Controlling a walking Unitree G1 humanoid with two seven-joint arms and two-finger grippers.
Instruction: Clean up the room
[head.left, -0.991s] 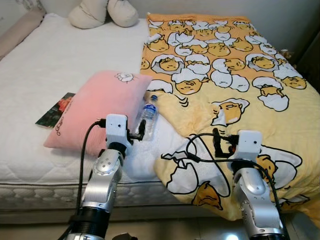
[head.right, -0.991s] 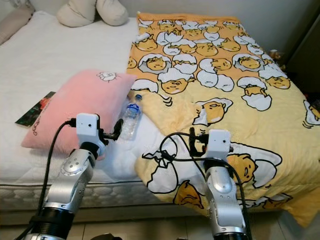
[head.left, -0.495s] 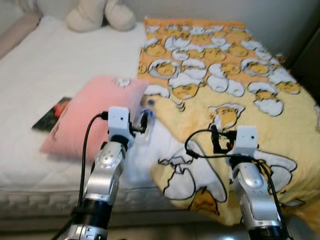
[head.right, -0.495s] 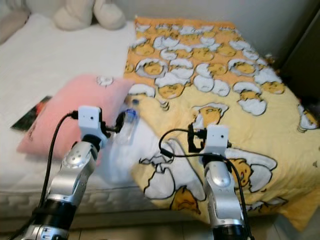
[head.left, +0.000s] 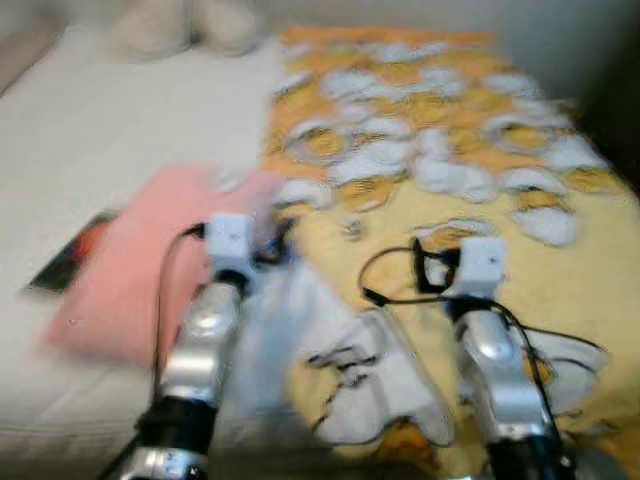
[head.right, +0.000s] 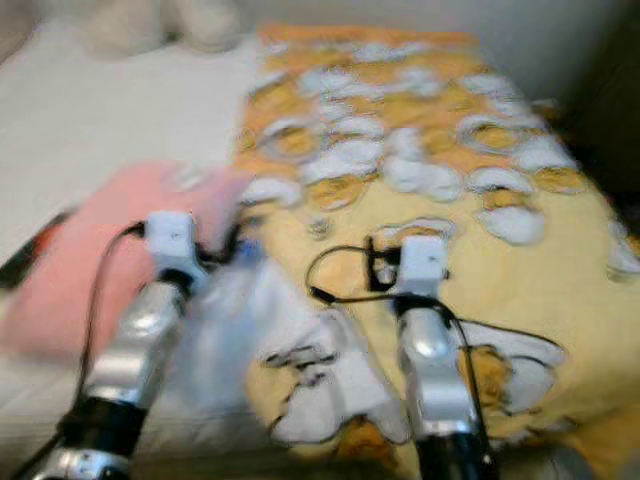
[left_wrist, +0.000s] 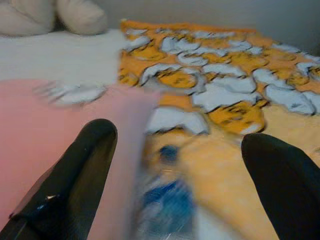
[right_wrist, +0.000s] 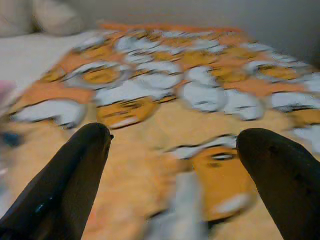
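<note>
The head views are blurred by motion. A clear water bottle (left_wrist: 167, 197) with a blue cap and label lies on the white bed between a pink pillow (head.left: 125, 265) and a yellow cartoon-print blanket (head.left: 450, 170). My left gripper (head.left: 272, 250) is open just short of the bottle, which lies ahead between its black fingers (left_wrist: 85, 165). My right gripper (head.left: 425, 268) is open over the blanket (right_wrist: 150, 100), with nothing between its fingers (right_wrist: 75, 170).
A dark book (head.left: 65, 258) lies on the white mattress (head.left: 90, 130) left of the pillow. A cream plush toy (head.left: 185, 25) sits at the head of the bed. The bed's front edge is just below my arms.
The camera has moved and the picture has blurred. My left gripper has come closer to the bottle's cap end. Both grippers stay open.
</note>
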